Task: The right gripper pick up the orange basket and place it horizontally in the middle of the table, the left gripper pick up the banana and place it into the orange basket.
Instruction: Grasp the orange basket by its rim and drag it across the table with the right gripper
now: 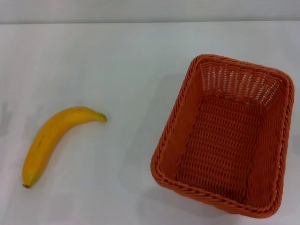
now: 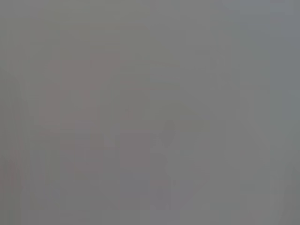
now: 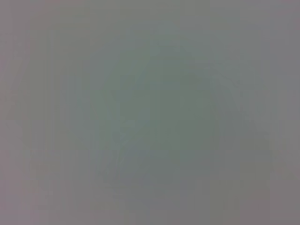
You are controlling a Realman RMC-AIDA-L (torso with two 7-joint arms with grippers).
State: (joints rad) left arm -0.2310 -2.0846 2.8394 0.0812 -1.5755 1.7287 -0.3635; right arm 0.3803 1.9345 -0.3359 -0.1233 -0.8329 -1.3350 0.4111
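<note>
The orange basket (image 1: 225, 136) stands upright on the white table (image 1: 122, 70) at the right in the head view. Its long side runs away from me, slightly turned, and nothing lies inside it. The yellow banana (image 1: 51, 140) lies on the table at the left, its greenish stem tip pointing toward the basket and its brown end toward the front. A stretch of bare tabletop separates the two. Neither gripper shows in the head view. Both wrist views give only a flat grey field with no object or finger in it.
The table's far edge (image 1: 150, 22) runs across the top of the head view, with a pale wall behind it. The basket's near right corner reaches close to the view's lower right border.
</note>
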